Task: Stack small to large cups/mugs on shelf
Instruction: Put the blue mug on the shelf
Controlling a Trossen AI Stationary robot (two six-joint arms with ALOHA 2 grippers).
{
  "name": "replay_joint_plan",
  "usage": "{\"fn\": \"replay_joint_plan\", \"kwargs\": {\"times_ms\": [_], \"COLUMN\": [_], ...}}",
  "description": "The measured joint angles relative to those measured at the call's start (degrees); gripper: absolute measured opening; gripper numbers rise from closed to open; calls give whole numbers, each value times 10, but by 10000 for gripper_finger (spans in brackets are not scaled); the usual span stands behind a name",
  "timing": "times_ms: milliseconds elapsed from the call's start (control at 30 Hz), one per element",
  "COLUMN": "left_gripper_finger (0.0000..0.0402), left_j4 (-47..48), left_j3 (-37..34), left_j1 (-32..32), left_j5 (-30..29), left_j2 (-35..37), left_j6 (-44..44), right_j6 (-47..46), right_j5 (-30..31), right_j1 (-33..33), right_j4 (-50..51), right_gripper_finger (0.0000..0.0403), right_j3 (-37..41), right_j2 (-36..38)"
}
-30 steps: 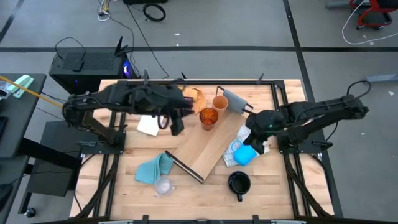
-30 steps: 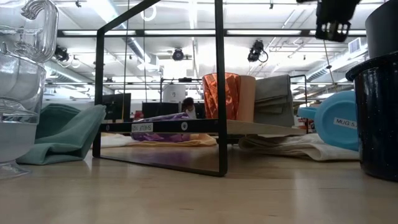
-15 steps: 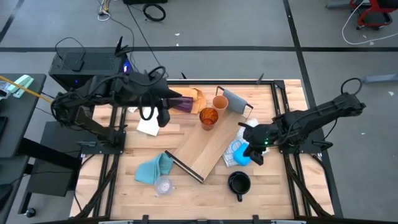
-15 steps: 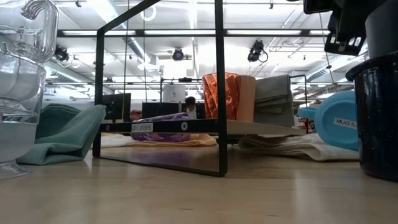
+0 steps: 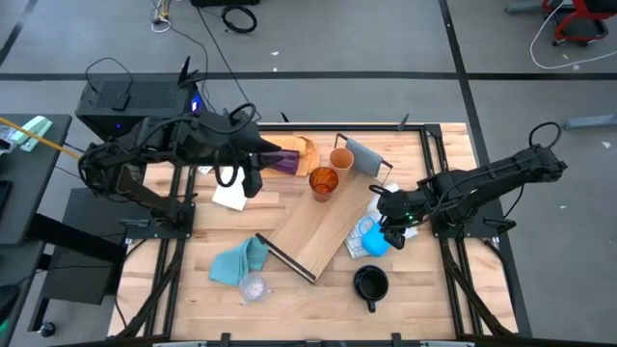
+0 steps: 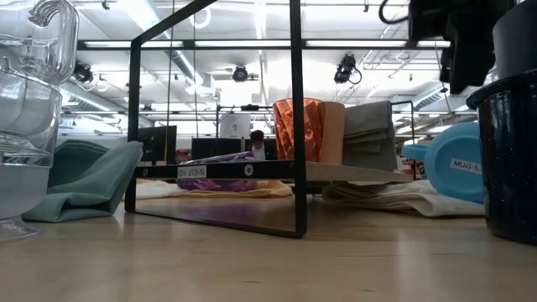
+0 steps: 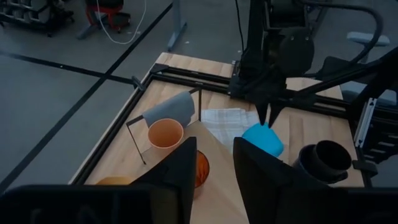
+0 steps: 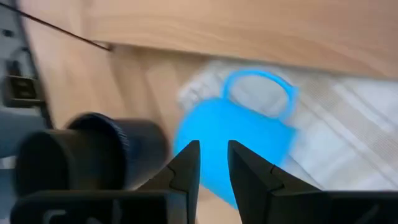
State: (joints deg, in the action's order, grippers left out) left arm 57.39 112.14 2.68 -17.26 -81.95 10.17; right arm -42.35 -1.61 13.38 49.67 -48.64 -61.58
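We see the shelf lying slantwise across the middle of the table: a long pale-wood board with thin black end frames and a grey cloth draped over the frame at its far end. On its far end stand the amber translucent cup, ribbed and orange-brown, and just beyond it the tan cup, plain and open-mouthed. Beside the shelf's right edge the light blue mug lies on its side on the white checked cloth, its loop handle showing in the right wrist view. Nearer the front edge stands the dark mug, glossy black with a handle. At the front left lies the teal cloth, with clear cups stacked beside it. The purple tumbler lies near the far left on an orange cloth. Our right gripper hangs just above the light blue mug, fingers narrowly parted and empty. Our left gripper waits over the far left of the table, fingers a little apart, holding nothing.
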Motion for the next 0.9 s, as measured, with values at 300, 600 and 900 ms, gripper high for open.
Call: {"fn": "replay_joint_plan", "kwargs": {"times_ms": [300,600,900], "left_gripper_finger": [117,111,115], "left_j4": [0,-1,-1], "left_j3": [0,0,0], "left_j1": [0,0,0], "left_j5": [0,0,0], "left_j2": [0,0,0], "left_j6": [16,27,27], "right_j6": [20,51,33], "right_j5": [-8,-1,-4], "right_j1": [-6,-7,-7], "right_j4": [75,82,79], "right_gripper_finger": [74,74,78], "right_j3": [0,0,25], "right_j2": [2,2,1]}}
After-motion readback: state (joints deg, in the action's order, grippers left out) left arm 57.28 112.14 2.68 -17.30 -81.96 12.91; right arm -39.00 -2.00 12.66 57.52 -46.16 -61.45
